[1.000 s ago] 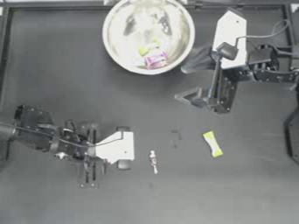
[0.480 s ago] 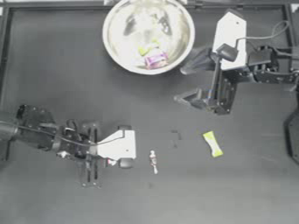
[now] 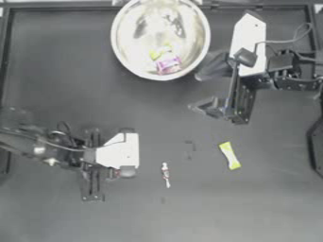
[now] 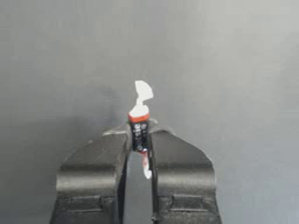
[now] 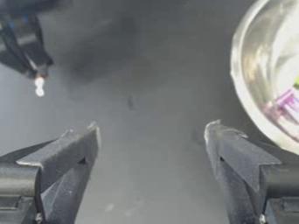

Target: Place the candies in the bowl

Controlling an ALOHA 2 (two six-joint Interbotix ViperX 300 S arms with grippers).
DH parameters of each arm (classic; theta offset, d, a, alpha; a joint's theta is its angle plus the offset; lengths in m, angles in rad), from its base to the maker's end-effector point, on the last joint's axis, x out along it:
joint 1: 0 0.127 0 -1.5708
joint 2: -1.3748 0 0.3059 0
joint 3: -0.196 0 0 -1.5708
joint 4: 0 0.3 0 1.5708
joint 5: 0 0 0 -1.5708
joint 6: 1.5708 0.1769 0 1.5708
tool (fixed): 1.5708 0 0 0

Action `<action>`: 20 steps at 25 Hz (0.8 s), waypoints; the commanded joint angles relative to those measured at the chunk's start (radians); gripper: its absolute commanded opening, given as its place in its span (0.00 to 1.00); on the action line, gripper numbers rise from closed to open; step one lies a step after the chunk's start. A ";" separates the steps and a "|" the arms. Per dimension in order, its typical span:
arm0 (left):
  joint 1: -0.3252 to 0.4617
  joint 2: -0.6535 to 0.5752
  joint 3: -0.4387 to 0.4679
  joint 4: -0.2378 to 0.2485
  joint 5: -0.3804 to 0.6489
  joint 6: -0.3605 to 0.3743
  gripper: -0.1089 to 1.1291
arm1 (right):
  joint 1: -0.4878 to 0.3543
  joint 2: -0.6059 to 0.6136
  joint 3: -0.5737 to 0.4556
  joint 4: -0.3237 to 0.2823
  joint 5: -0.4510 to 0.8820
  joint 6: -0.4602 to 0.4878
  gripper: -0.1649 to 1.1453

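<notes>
White candy (image 4: 140,114) is pinched by its middle in the closed left hand (image 4: 139,141) near the surface's front-left; it may slip. The right hand (image 5: 151,153), open, waits beside the rear-edge bowl (image 3: 123,52).

Shiny white bowl (image 3: 129,56), pink-and-white candy (image 3: 168,64) inside; yellow-green candy (image 3: 229,155); white candy, reddish marks (image 3: 166,174); dark table (image 3: 63,94)

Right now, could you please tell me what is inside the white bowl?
The bowl holds a pink-and-white candy with a yellow-green candy touching it. Glare on the glossy inside could hide anything else there.
</notes>
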 commanded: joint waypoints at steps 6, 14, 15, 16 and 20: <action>0.097 -0.183 -0.014 0.107 0.000 0.002 0.42 | -0.002 -0.057 0.023 0.003 -0.015 0.002 0.89; 0.233 -0.311 -0.012 0.227 -0.069 0.002 0.38 | -0.002 -0.063 0.049 0.003 -0.051 0.002 0.89; 0.252 -0.316 -0.012 0.235 -0.087 0.003 0.38 | 0.002 -0.064 0.049 0.003 -0.054 0.002 0.89; 0.273 -0.318 -0.011 0.242 -0.104 0.003 0.38 | 0.002 -0.063 0.051 0.003 -0.055 0.002 0.89; 0.368 -0.301 0.005 0.255 -0.199 0.017 0.38 | 0.002 -0.064 0.052 0.003 -0.063 0.002 0.89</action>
